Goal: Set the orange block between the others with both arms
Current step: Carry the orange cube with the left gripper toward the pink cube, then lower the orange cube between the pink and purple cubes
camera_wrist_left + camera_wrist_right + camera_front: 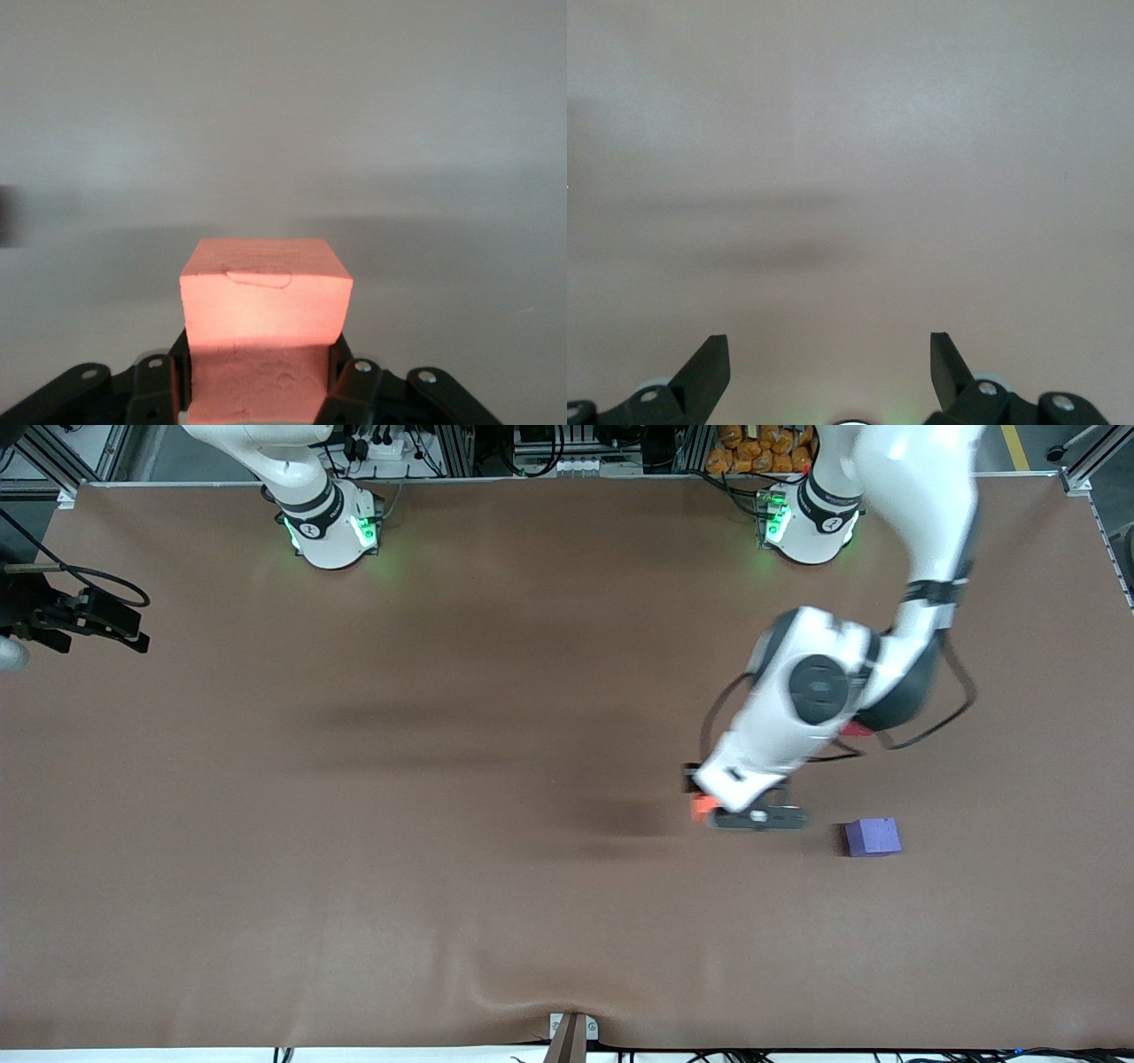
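My left gripper [713,813] is shut on the orange block [701,807], lifted above the table toward the left arm's end. In the left wrist view the orange block [266,292] sits squeezed between the two black fingers [359,382] of the left gripper [261,376]. The purple cube [873,837] lies on the table beside the gripper, a short gap away. A red-pink sliver [856,730] shows beside the left forearm, the rest hidden by the arm. My right gripper [830,354] hangs open over bare table, holding nothing.
The brown table cloth [443,779] has a raised wrinkle at its near edge [496,992]. A black device on a cable [89,615] sits at the right arm's end. The two arm bases [332,527] stand along the edge farthest from the front camera.
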